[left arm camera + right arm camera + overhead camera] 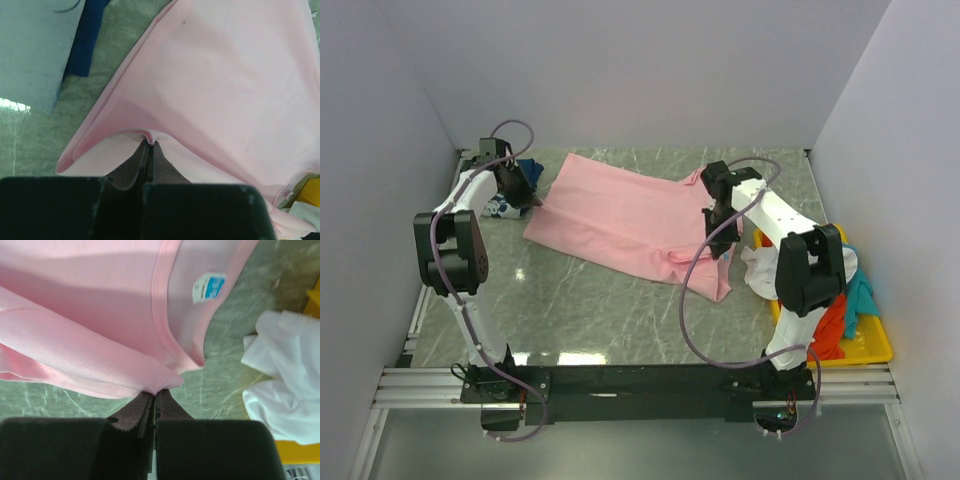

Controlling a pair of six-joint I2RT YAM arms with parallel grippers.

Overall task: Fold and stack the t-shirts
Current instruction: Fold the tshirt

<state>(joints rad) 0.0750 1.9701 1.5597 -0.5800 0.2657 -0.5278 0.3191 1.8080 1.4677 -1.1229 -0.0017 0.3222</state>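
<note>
Plain light-pink t-shirt [620, 215], flat, slightly creased

The pink t-shirt [620, 220] is soft matt cloth; the table [590, 310] glossy, marble-patterned.

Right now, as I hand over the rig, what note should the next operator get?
Left hand shut on the pink t-shirt at its left edge; right hand shut on it near the collar. It lies mostly spread mid-table. Navy t-shirt: far left. White tee, orange-red tee, teal tee: heaped at the yellow tray, right. Done: navy t-shirt folded. Left: fold pink, fold the heap, stack.
</note>
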